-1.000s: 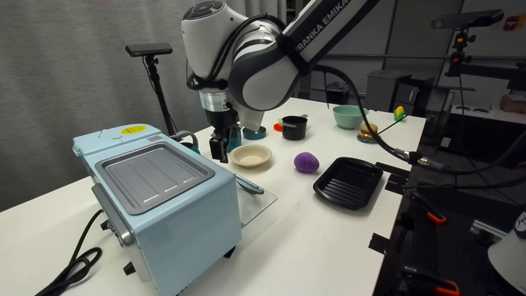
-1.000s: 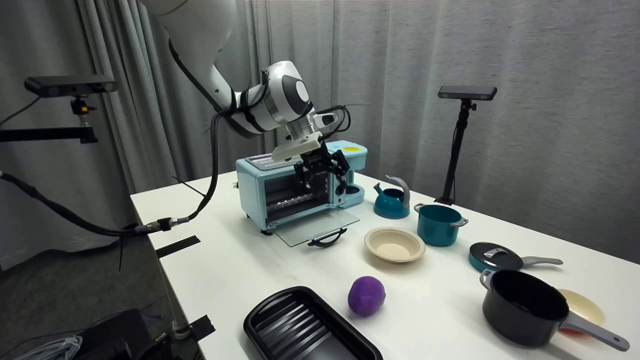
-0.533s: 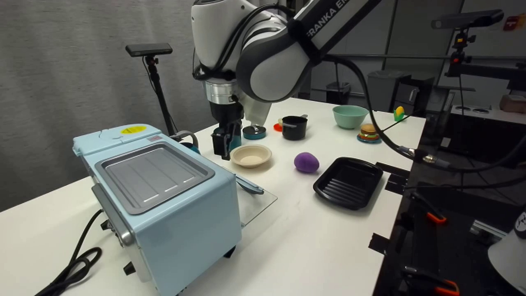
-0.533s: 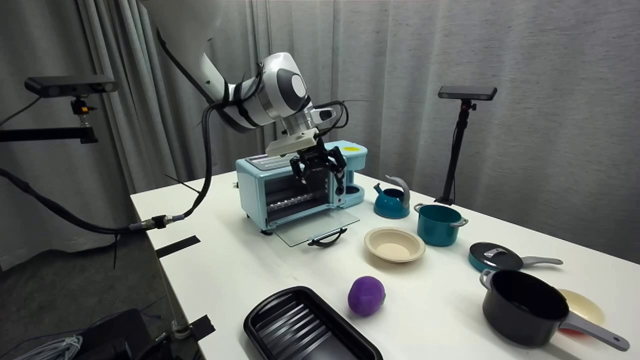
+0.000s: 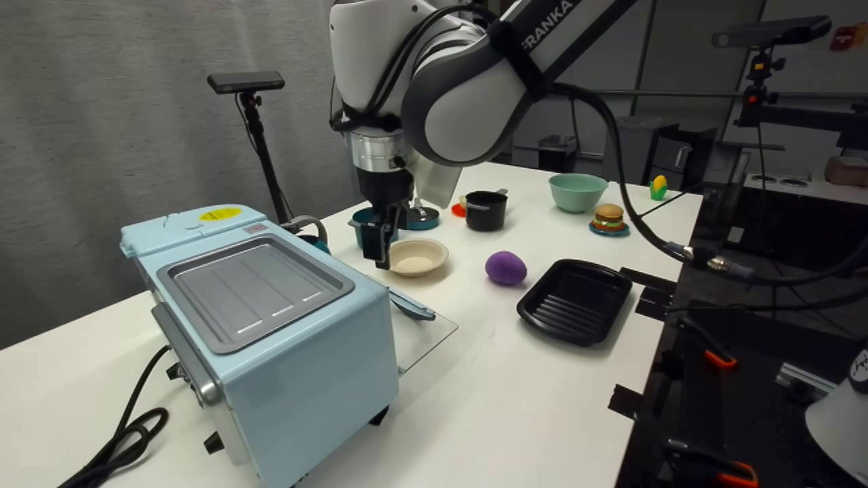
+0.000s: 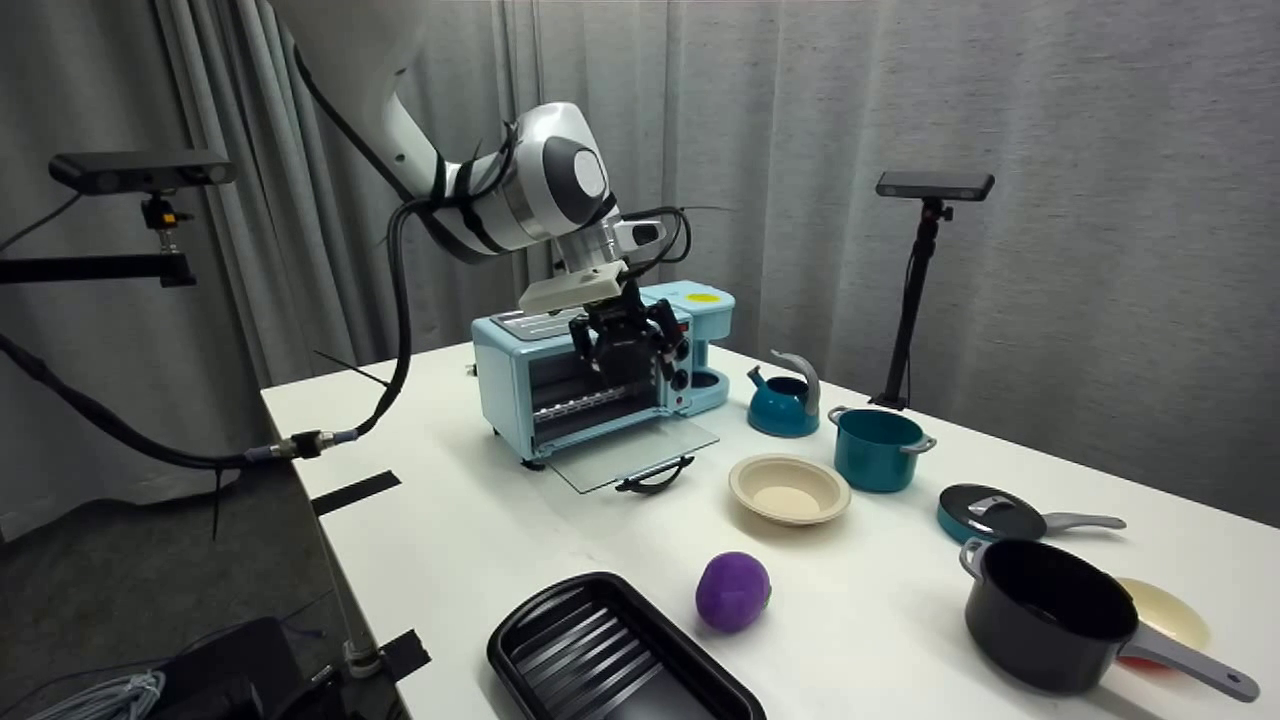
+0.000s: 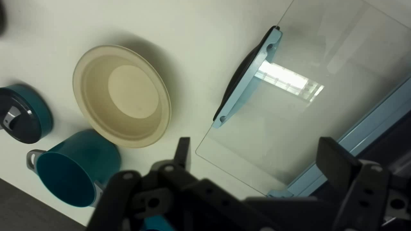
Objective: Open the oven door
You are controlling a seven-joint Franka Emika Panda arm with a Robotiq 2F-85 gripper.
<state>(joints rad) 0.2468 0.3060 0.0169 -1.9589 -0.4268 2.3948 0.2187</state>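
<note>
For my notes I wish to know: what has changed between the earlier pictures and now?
The arm carried the open gripper left in an exterior view, uncovering an upper knob; nothing was grasped or released. The oven, its lowered door and the beige bowl stayed put.

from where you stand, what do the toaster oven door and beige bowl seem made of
Toaster oven door: glossy pane, probably glass or clear plastic; see-through, bright reflection. Beige bowl: matte, perhaps plastic or molded fibre; soft shading, no glare.

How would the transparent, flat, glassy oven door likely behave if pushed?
The oven door is probably stiff: its edges look straight. Its bright reflection suggests a slippery surface. It would likely swing, since one edge meets the boxy pale-blue oven.
</note>
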